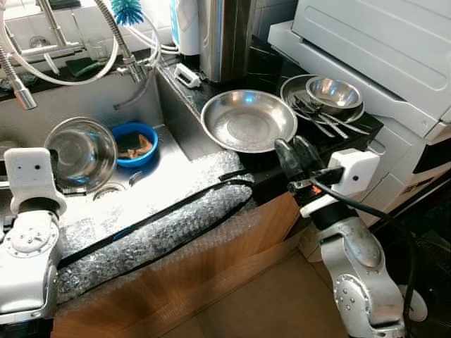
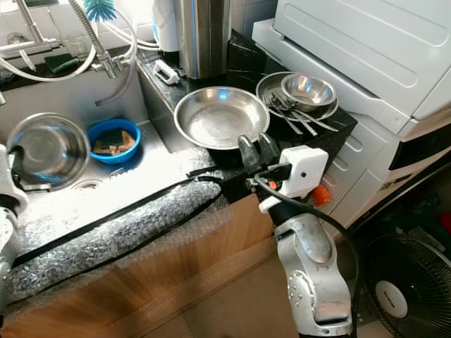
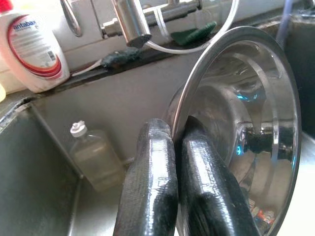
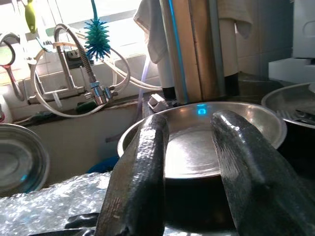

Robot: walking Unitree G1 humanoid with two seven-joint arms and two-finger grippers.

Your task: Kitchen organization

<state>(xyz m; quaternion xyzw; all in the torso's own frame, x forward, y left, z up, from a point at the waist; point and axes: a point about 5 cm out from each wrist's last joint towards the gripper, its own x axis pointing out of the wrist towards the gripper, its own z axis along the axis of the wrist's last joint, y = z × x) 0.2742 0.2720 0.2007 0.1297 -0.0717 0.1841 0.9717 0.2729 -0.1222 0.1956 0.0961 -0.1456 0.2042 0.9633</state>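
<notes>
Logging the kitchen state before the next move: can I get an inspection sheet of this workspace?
Surface: black counter right of steel sink; bubble wrap along the front edge.
Job's things: steel bowl held tilted over the sink; wide pan on counter; small bowl and cutlery on a plate.
Clutter: blue bowl with sponge in the sink; clear bottle; soap bottle.
Grippers: left pincer pinching the steel bowl's rim; right pincer open, facing the pan.
Cables: black cable on the right arm.
Surroundings: faucet, blue brush, white appliance, fan.
</notes>
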